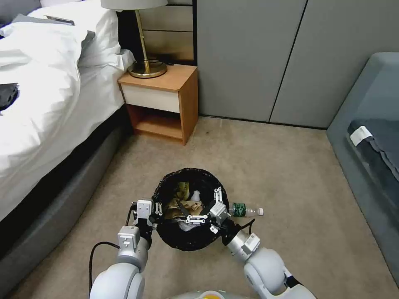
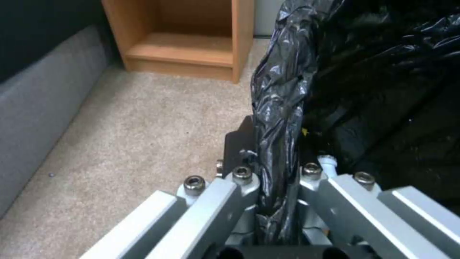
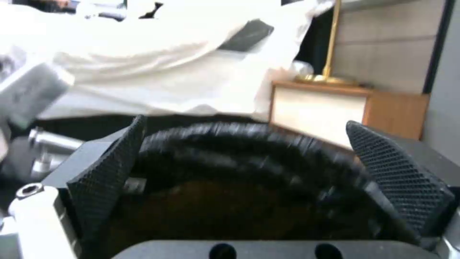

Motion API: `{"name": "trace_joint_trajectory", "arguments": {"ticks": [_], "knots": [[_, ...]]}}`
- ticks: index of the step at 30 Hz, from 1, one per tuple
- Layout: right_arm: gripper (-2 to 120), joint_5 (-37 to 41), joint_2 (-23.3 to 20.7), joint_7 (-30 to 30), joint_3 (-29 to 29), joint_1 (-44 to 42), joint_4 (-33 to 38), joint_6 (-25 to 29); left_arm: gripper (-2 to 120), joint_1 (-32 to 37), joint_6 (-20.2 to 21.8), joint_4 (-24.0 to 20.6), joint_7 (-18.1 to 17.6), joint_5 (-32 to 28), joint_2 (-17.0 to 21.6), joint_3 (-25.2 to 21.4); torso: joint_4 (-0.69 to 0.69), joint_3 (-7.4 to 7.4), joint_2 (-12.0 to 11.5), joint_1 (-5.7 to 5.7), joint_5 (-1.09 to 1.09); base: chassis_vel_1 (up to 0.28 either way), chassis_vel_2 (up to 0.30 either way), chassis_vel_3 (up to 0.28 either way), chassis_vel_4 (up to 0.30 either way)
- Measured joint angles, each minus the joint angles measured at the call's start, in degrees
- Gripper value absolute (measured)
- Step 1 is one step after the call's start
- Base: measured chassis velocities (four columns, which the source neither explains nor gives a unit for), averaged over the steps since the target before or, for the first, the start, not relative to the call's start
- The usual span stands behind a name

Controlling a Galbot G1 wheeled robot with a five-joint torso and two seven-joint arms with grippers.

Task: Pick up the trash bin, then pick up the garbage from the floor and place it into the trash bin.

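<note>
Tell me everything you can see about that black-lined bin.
The trash bin is small and round, lined with a crinkled, glossy black bag folded over its rim. Brown paper and white tissue lie inside. The left end effector pinches its rim; the right end effector hangs open over its mouth. A plastic bottle lies beside it.

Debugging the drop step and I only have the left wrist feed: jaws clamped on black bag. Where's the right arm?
Observer: The right gripper hangs over the mouth of the trash bin, jaws open and holding nothing.
Operator: Any litter on the floor?
Observer: One green-label bottle lies on the carpet close beside the bin, on the robot's right.
</note>
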Motion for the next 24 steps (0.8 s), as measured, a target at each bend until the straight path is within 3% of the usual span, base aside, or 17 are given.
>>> {"name": "trace_joint_trajectory", "arguments": {"ticks": [6,13,24], "knots": [[100,-1.0,1.3,3.54,4.06,-1.61,6.24,0.51,0,0.0,-0.11,0.42,0.01,0.0,0.18,-0.38,0.0,0.0,0.0,0.0,0.0,0.0,0.0,0.0,0.0],[100,-6.5,5.02,12.23,14.94,-6.81,15.08,1.89,0,-0.19,-0.29,0.54,0.05,-0.44,0.43,-1.3,0.0,0.0,0.0,0.0,-0.01,0.0,0.0,0.0,0.0],[99,-8.08,9.3,15.21,23.53,-16.57,12.76,9.96,0,-0.06,-0.38,0.25,0.08,-1.41,0.85,-2.38,0.0,0.0,0.0,0.0,0.0,0.0,0.0,0.0,0.0]]}}
